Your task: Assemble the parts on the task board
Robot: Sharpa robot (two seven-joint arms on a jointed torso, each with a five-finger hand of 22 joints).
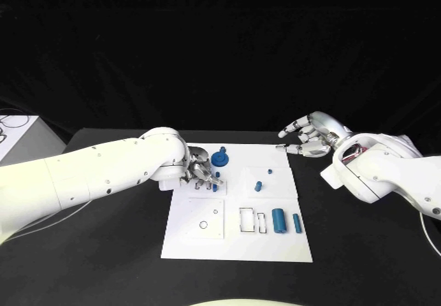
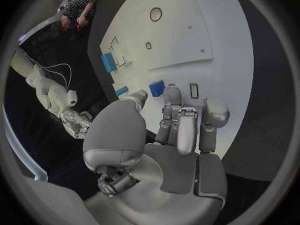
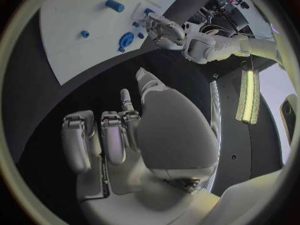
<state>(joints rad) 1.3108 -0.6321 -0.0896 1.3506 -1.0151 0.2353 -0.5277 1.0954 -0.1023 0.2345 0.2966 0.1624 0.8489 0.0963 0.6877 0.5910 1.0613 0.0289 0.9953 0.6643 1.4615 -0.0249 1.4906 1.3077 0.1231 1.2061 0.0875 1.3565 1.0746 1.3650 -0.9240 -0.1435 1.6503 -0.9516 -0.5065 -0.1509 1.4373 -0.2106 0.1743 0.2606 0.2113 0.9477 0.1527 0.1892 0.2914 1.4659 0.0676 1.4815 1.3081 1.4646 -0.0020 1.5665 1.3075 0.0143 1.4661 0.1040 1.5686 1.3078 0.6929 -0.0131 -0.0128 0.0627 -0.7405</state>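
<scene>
Left hand (image 1: 201, 173) upper-left on task board (image 1: 237, 248), grip unclear, cannot tell; right hand (image 1: 311, 137) upper right off-board, fingers spread, empty.

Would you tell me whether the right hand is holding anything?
No: the right hand holds nothing, its fingers apart over bare black table beside the task board.

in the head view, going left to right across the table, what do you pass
left hand → blue gear-like part → small blue peg → large blue cylinder → slim blue cylinder → right hand
</scene>
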